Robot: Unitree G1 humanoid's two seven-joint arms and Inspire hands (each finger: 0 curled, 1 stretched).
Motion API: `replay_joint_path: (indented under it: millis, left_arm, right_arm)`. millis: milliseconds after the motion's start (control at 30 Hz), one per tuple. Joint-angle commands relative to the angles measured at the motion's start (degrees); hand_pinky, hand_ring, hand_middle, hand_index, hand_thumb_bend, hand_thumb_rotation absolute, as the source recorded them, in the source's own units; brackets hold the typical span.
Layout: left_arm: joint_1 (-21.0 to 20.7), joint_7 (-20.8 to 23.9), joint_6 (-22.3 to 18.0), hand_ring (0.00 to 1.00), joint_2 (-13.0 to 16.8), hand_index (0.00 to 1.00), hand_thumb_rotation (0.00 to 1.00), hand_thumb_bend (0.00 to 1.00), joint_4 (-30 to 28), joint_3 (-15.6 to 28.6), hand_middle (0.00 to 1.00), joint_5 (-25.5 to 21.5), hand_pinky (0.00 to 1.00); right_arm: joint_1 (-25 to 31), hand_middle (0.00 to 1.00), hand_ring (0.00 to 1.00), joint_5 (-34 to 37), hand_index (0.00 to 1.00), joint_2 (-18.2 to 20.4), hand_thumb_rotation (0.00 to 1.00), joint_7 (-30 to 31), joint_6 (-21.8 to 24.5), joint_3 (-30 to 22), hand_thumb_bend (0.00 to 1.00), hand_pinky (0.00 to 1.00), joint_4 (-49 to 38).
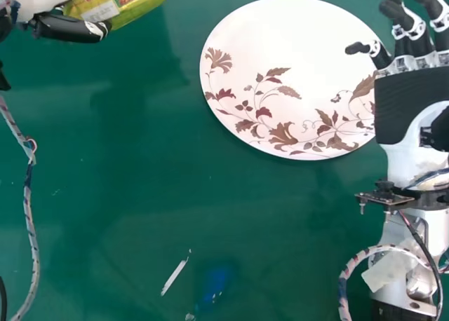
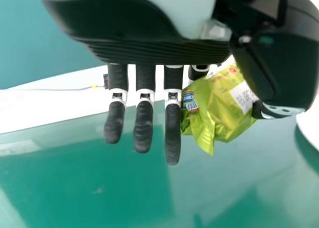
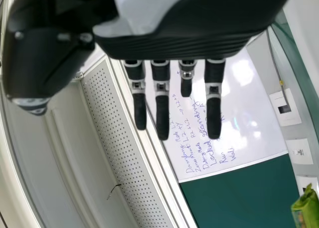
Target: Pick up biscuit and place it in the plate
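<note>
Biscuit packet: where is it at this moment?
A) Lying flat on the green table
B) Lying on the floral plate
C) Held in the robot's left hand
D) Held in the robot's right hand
C: the yellow-green biscuit packet is pinched between the thumb and a finger of the left hand, off to the side of the floral plate.

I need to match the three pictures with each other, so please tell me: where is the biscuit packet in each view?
Head view: the biscuit packet is at the top left, held by the left hand.
Left wrist view: the biscuit packet is pinched by that hand.
Right wrist view: the biscuit packet is at a corner, well away from the right hand.
Shared landmark: the green tabletop.
</note>
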Motion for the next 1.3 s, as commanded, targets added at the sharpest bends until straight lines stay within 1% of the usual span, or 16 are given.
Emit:
replay_joint_path:
  millis: [0, 67, 133, 200, 333, 500, 700, 800, 867, 1000, 1067, 1100, 1133, 1200, 1233, 1267]
  left_arm:
    - [0.93, -0.15, 0.67, 0.23, 1.76, 0.51, 0.00, 0.52, -2.14, 2.03, 0.42, -0.96, 0.24]
    - [1.27, 0.44, 0.88, 0.22, 1.95, 0.51, 0.00, 0.52, -2.76, 2.77, 0.42, -1.74, 0.23]
    - [1.68, 1.27, 0.62, 0.21, 2.34, 0.51, 0.00, 0.52, -3.38, 3.39, 0.42, -2.18, 0.23]
    - [1.60, 1.28, 0.01, 0.22, 2.89, 0.51, 0.00, 0.52, -3.78, 3.63, 0.42, -2.48, 0.22]
    - [0.91, -0.48, 0.33, 0.22, 4.25, 0.51, 0.00, 0.52, -5.79, 3.55, 0.42, -2.70, 0.22]
    - [1.27, -0.51, 0.73, 0.21, 4.72, 0.51, 0.00, 0.51, -8.92, 4.41, 0.42, -3.82, 0.22]
    - [0.92, -2.05, 2.31, 0.20, 4.37, 0.51, 0.00, 0.52, -12.13, 4.55, 0.42, -5.02, 0.21]
    - [0.50, -3.48, 3.99, 0.20, 4.13, 0.51, 0.00, 0.52, -14.29, 4.35, 0.42, -5.04, 0.21]
    - [0.51, -3.44, 3.91, 0.20, 4.25, 0.51, 0.00, 0.52, -15.32, 4.68, 0.42, -5.64, 0.21]
    - [0.18, -4.28, 4.59, 0.20, 4.36, 0.51, 0.00, 0.52, -17.35, 5.04, 0.42, -6.35, 0.20]
    - [0.21, -4.18, 4.82, 0.20, 3.84, 0.51, 0.00, 0.52, -18.40, 5.49, 0.42, -7.38, 0.20]
    - [0.16, -4.19, 5.01, 0.20, 3.65, 0.51, 0.00, 0.51, -18.84, 5.56, 0.42, -7.72, 0.20]
    - [0.12, -3.97, 4.97, 0.19, 3.55, 0.51, 0.00, 0.51, -19.14, 5.59, 0.42, -8.13, 0.19]
    - [-0.13, -3.63, 5.48, 0.19, 3.08, 0.51, 0.00, 0.52, -19.61, 5.48, 0.42, -8.79, 0.19]
    - [-0.23, -3.34, 5.53, 0.19, 2.84, 0.51, 0.00, 0.52, -19.82, 5.42, 0.42, -9.03, 0.19]
    - [-0.38, -3.32, 5.84, 0.19, 2.56, 0.51, 0.00, 0.52, -20.06, 5.32, 0.42, -9.23, 0.19]
  right_arm:
    - [0.76, 0.56, 0.44, 0.09, 0.69, -0.21, 0.50, 0.03, -0.59, -0.16, 0.90, 0.35, -0.33]
    - [0.80, 0.52, 0.41, -0.39, 0.68, -0.06, 0.49, -0.32, -0.75, -0.07, 0.90, 0.33, -0.45]
    - [0.75, 0.52, 0.41, -0.47, 0.67, -0.11, 0.48, -0.08, -0.97, 0.02, 0.91, 0.33, -0.44]
    - [0.77, 0.61, 0.51, -0.29, 0.66, -0.27, 0.50, 0.09, -0.84, 0.02, 0.92, 0.41, -0.50]
    - [0.97, 0.73, 0.65, -0.44, 0.69, -0.50, 0.53, 0.15, -0.91, -0.02, 0.91, 0.53, -0.92]
    - [1.16, 0.76, 0.71, -0.71, 0.70, -0.91, 0.53, 0.30, -1.07, -0.09, 0.91, 0.60, -1.39]
    - [1.80, 0.73, 0.67, -1.04, 0.69, -0.80, 0.55, -0.89, -0.23, 0.24, 0.92, 0.53, -2.39]
    - [2.32, 0.73, 0.68, -0.90, 0.70, -0.92, 0.55, -1.69, 0.86, 0.61, 0.92, 0.54, -3.52]
    - [2.54, 0.73, 0.68, -0.98, 0.71, -1.08, 0.54, -2.12, 1.23, 0.72, 0.92, 0.54, -4.10]
    - [2.93, 0.69, 0.61, -0.68, 0.72, -1.39, 0.55, -2.59, 2.19, 1.00, 0.93, 0.48, -5.44]
    - [2.96, 0.65, 0.55, -0.80, 0.71, -1.44, 0.54, -2.60, 2.39, 1.15, 0.93, 0.42, -5.92]
    - [2.97, 0.65, 0.54, -0.91, 0.71, -1.46, 0.54, -2.71, 2.53, 1.18, 0.93, 0.41, -6.08]
    - [2.98, 0.66, 0.57, -1.03, 0.70, -1.48, 0.54, -2.82, 2.64, 1.20, 0.93, 0.43, -6.19]
    - [3.10, 0.65, 0.56, -1.34, 0.70, -1.40, 0.55, -3.50, 2.96, 1.28, 0.93, 0.41, -6.65]
    - [3.16, 0.59, 0.48, -1.42, 0.70, -1.37, 0.54, -3.75, 3.06, 1.35, 0.92, 0.35, -6.88]
    - [3.22, 0.57, 0.45, -1.51, 0.70, -1.35, 0.54, -4.01, 3.15, 1.40, 0.92, 0.33, -7.14]
